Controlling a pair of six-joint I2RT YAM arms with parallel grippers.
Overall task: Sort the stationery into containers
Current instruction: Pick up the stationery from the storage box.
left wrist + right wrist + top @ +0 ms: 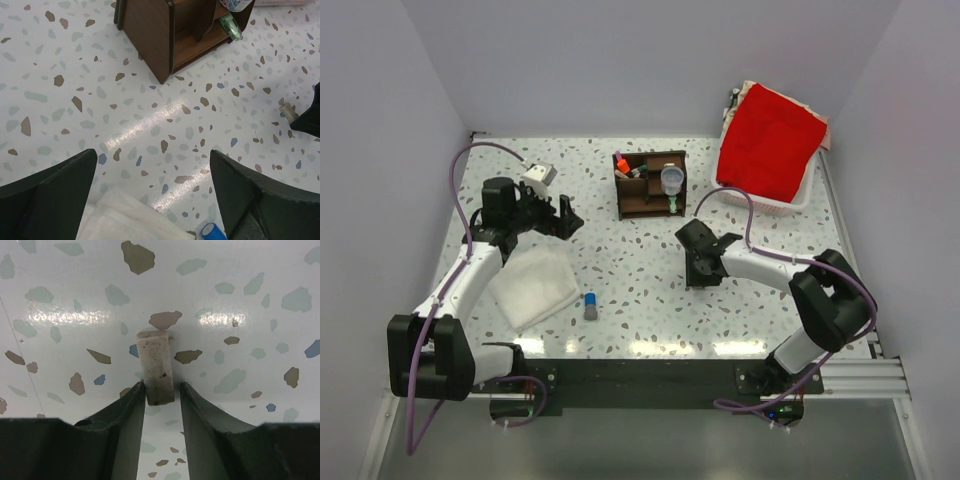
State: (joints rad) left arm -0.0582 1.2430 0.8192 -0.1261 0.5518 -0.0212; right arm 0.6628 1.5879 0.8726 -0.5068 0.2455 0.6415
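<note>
The dark brown wooden organizer (pixel 650 183) stands at the back centre and holds an orange-and-black highlighter (pixel 620 162), a round bluish pot (pixel 671 178) and a mint-green piece (pixel 675 205). Its corner also shows in the left wrist view (pixel 155 40). A blue-capped grey stick (pixel 590 305) lies on the table beside the white cloth; its cap shows in the left wrist view (pixel 212 232). My left gripper (pixel 152 185) is open and empty above the table. My right gripper (pixel 162 387) is low over the table, its jaws narrow around the near end of a pale speckled block (pixel 156 367).
A folded white cloth (pixel 533 285) lies at the front left, under my left gripper. A white basket with red cloth (pixel 770 140) stands at the back right, just behind the right arm. Walls close the table on three sides.
</note>
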